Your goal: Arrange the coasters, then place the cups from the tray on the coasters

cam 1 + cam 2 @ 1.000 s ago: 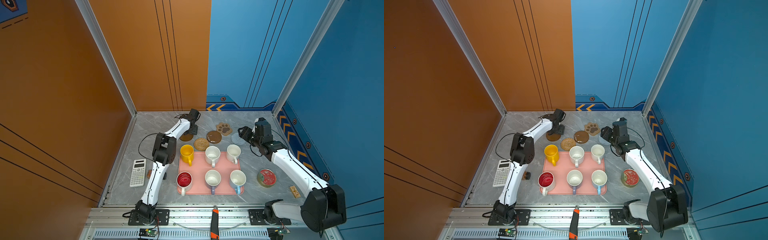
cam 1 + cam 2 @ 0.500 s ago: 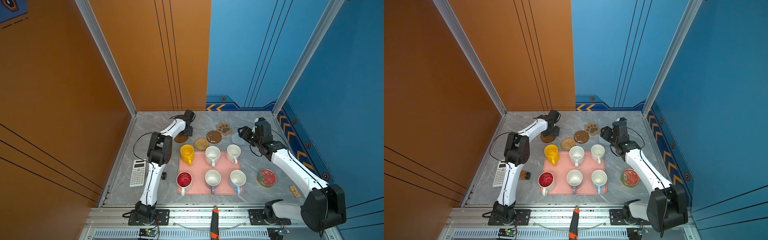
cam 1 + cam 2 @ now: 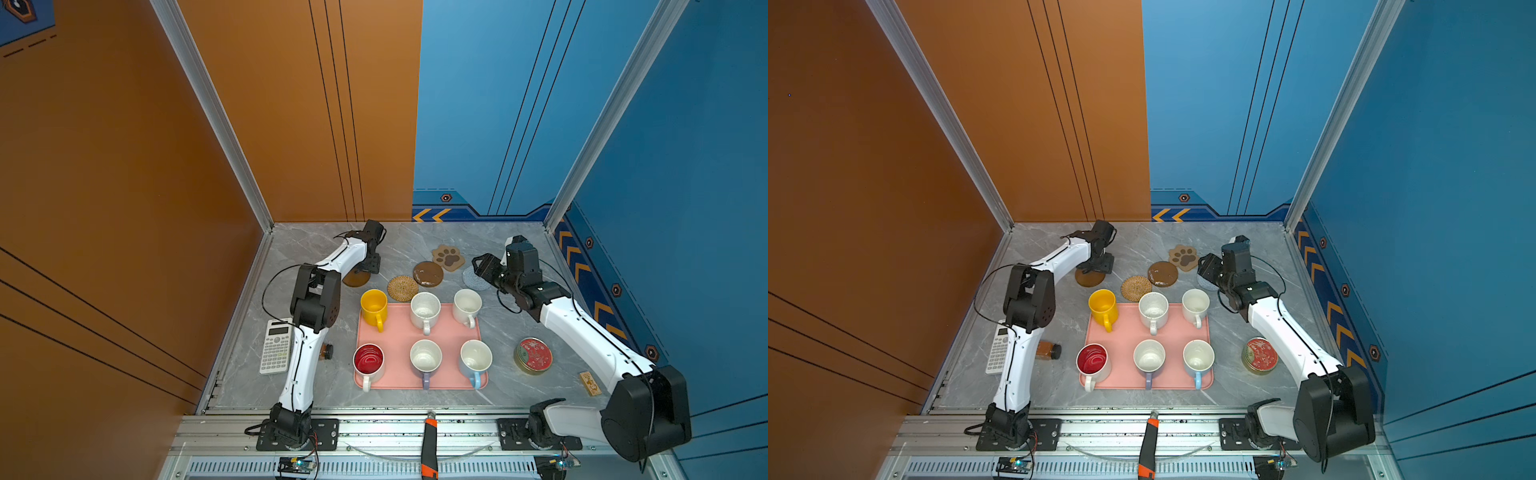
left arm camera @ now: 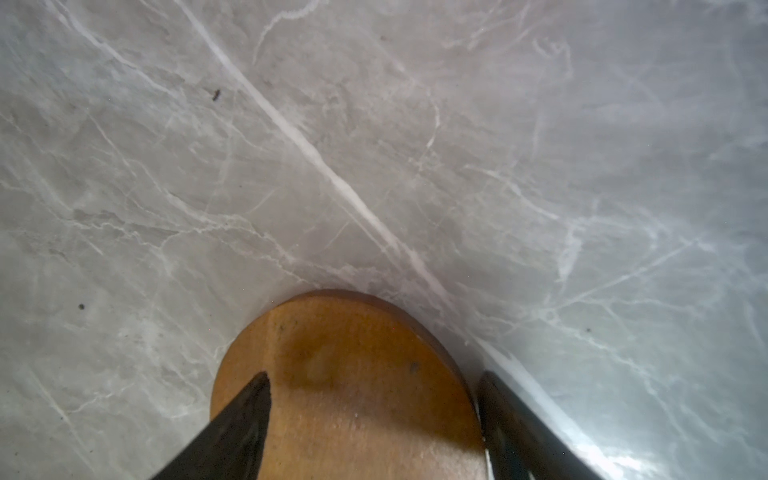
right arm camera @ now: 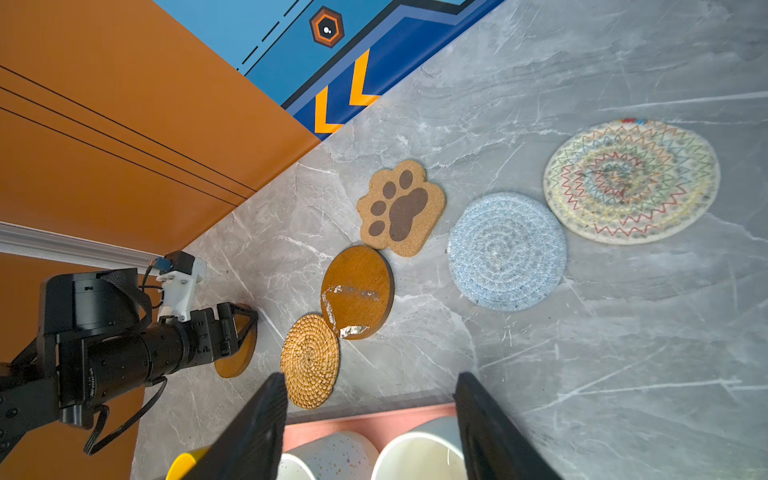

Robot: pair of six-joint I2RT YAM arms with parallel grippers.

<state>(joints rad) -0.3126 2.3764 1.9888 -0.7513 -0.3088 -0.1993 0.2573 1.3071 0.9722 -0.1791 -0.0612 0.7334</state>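
Note:
Six cups stand on the pink tray: yellow, speckled, cream, red-inside, lilac, light blue. Behind the tray lie the coasters: rattan, scuffed brown disc, paw, grey-blue, cream woven. My left gripper is open and down on a second brown disc; one finger rests on its top, the other sits at its rim. My right gripper hovers open and empty over the tray's back edge.
A calculator and a small bottle lie by the left arm. A red-and-gold tin and a small box sit right of the tray. Walls close in the back and both sides.
My left gripper has slid leftward and the brown disc under it has moved left with it, away from the rattan coaster. The right arm has stayed put.

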